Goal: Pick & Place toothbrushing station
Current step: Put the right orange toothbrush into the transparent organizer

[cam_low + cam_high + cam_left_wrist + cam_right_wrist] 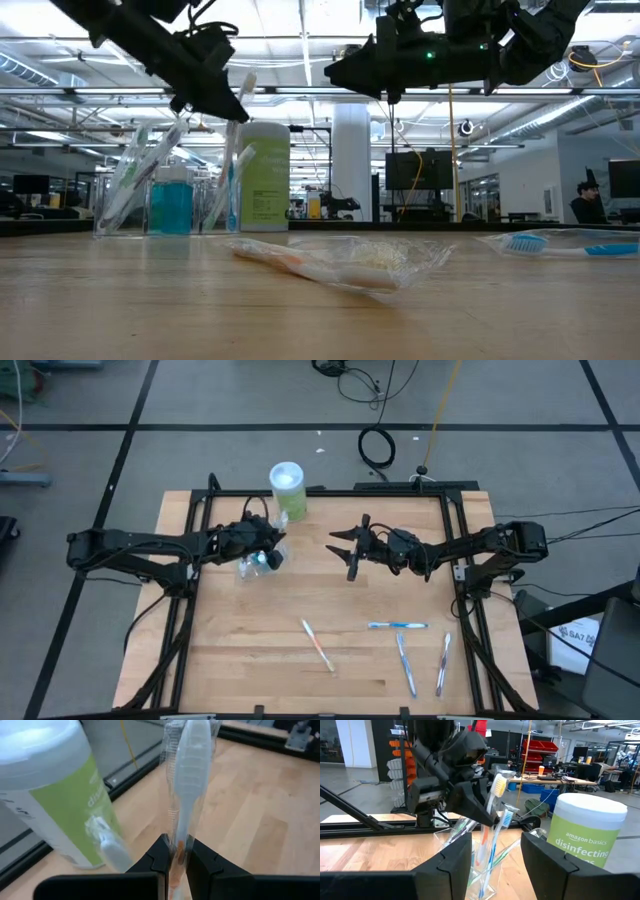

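The clear plastic cup stands at the table's far left and holds a blue tube and several toothbrushes. My left gripper hovers just above the cup, shut on a wrapped white toothbrush with an orange handle. My right gripper hangs open to the cup's right, level and facing it, with nothing between its fingers. Several more toothbrushes lie flat on the near half of the table: an orange-and-white wrapped one, a blue one and two others. My left gripper pinches the wrapped toothbrush between its two fingers, on the upper handle just below the neck. The fingers slant down from the table's left and lie across the brush. The brush stands nearly upright, head above the fingers, handle reaching down into the cup.
A taller green container with a white lid stands just behind the cup, close to my left gripper. Black frame rails run along the table's far edge and both sides. Bare wood lies between the cup and the loose toothbrushes.
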`<state>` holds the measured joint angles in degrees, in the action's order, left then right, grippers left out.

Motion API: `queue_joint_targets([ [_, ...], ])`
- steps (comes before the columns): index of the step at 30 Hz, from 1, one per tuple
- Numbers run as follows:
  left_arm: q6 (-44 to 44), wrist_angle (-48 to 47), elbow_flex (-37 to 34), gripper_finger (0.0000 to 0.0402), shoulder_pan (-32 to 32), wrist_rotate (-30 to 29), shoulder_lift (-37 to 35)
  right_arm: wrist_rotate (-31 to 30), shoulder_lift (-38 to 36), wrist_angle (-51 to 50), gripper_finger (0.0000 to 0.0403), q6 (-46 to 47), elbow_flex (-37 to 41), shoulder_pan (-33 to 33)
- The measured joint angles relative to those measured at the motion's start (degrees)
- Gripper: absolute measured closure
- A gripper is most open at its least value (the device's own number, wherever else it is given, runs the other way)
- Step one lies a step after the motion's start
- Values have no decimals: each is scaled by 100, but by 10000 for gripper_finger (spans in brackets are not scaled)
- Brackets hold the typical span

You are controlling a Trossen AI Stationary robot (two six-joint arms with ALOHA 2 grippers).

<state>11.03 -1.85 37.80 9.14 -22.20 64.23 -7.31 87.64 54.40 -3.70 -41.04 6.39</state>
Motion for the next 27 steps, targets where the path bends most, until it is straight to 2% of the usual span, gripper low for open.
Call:
queue_joint_targets([
  [8, -9, 1708, -1007, 366, -145, -650, -4, 4, 0, -29, 238, 0, 0, 0],
  [12, 147, 2315, -1436, 366, -143, -792, -4, 4, 0, -29, 238, 0, 0, 0],
  [22, 414, 2280, -1575, 366, -141, -791, -2, 7, 0, -25, 237, -3, 0, 0],
  [27, 600, 1860, -1573, 366, -141, -787, 61, 7, 0, -25, 237, -2, 0, 0],
])
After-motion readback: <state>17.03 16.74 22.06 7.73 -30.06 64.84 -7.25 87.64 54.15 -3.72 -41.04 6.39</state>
